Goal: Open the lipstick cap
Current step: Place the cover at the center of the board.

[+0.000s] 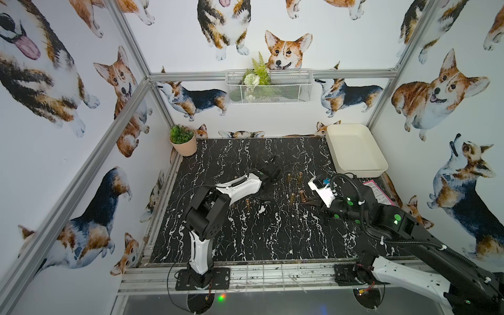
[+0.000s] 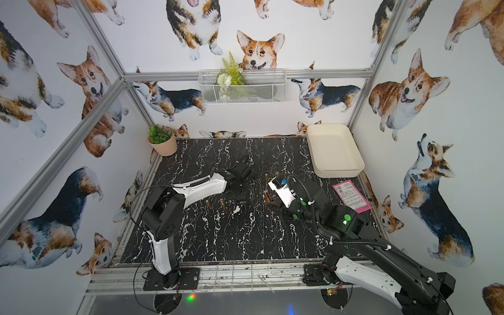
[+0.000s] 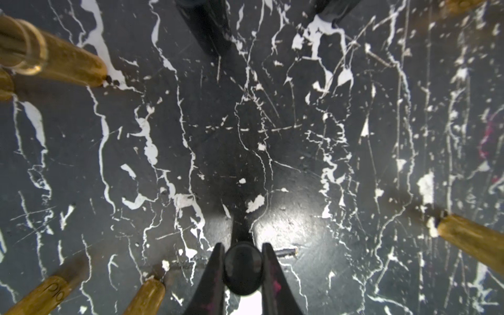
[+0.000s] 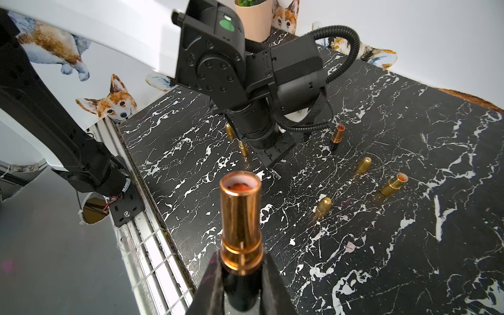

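Note:
In the right wrist view my right gripper (image 4: 241, 261) is shut on the black base of a lipstick (image 4: 240, 218). Its copper tube stands uncovered, with red showing inside the rim. Both top views show that lipstick (image 1: 302, 195) (image 2: 266, 195) held just above the marble table, right of centre. My left gripper (image 3: 242, 253) points straight down at the table and is shut on a round black lipstick cap (image 3: 242, 268). In a top view the left gripper (image 1: 263, 195) hangs a short way left of the lipstick, apart from it.
Several gold caps and uncapped lipsticks stand on the table (image 1: 245, 240) around both grippers, such as a gold cap (image 4: 323, 206), a gold lipstick (image 4: 394, 185) and a copper one (image 4: 338, 133). A white tray (image 1: 354, 152), pink paper (image 1: 379, 191) and a plant pot (image 1: 182, 141) sit at the edges.

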{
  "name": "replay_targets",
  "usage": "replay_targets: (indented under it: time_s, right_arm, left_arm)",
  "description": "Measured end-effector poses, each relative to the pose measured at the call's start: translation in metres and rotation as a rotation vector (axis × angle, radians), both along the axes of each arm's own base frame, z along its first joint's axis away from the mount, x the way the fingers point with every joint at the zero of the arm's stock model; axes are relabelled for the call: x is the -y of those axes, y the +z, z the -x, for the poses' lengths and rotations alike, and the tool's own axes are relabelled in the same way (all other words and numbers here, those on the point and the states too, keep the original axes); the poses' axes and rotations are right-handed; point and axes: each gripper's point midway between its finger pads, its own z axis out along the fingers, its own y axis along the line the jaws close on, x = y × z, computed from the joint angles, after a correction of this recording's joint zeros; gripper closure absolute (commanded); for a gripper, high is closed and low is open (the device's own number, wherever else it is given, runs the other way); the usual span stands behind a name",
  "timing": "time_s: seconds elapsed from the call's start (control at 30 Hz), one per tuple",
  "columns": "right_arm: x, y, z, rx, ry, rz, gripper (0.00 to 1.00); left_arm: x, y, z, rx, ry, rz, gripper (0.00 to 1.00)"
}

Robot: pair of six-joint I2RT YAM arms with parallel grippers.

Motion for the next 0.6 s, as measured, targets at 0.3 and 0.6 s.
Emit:
replay_targets:
  time_s: [0.3, 0.6]
  right_arm:
    - [-0.001, -0.003, -0.002, -0.006, -0.003, 0.011, 0.93]
    - [-0.002, -0.006, -0.002, -0.010, -0.003, 0.016, 0.92]
  left_arm:
    - [0.002, -0.003, 0.001, 0.043, 0.005, 0.012, 0.98]
    - [0.000, 0.003, 0.008, 0.060, 0.023, 0.018, 1.00]
